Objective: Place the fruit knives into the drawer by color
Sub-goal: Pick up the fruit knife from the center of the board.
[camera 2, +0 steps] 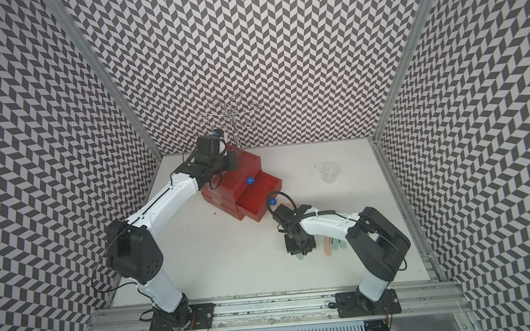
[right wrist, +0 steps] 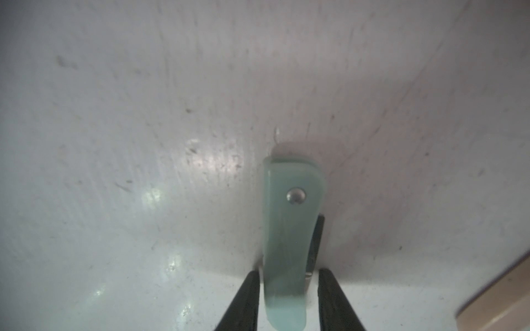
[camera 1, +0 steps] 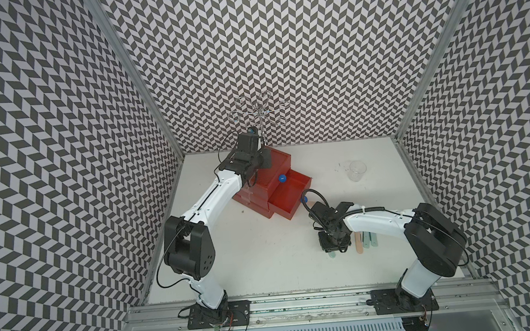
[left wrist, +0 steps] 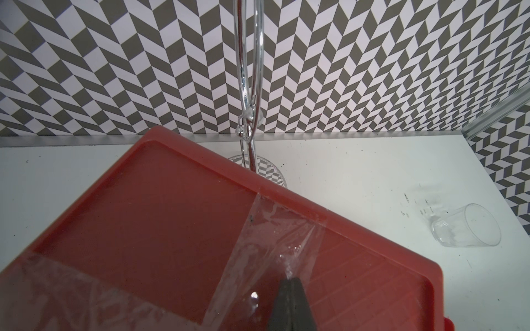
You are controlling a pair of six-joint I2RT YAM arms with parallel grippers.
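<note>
Right gripper (right wrist: 288, 270): you have its two black wedge fingers (right wrist: 246, 301) set narrow astride one knife. A thin strip of table shows at each side, so the jaws are not clamped on it.
Teal knife (right wrist: 286, 229): it lies between those fingers on the table. It is a smooth, glossy pale-teal plastic slab with a rounded end, one domed metal rivet (right wrist: 296, 197) and a dark blade edge along one flank.
Other knives: just beside your right gripper, on the side away from the cabinet, a peach-pink stick (camera 1: 359, 241) and two pale teal-green sticks (camera 1: 367, 239) lie parallel, flat and round-ended.
Left gripper (left wrist: 290, 282): its fingers meet in one black point, tip down on the cabinet's taped top, holding nothing.
Cabinet (camera 1: 281, 161): boxy red moulded plastic, directly under your left gripper. Its recessed top has a raised rim and wrinkled clear tape (left wrist: 275, 229).
Open drawer (camera 1: 287, 197): a shallow red tray pulled out toward your right gripper, its round blue knob (camera 1: 304, 199) near that wrist.
Clear cup (camera 1: 358, 170): thin transparent plastic, well apart from both grippers.
Chrome stand (left wrist: 246, 86): polished bent wire just beyond your left gripper, behind the cabinet.
Table (camera 1: 264, 253): white, matte, scuffed.
</note>
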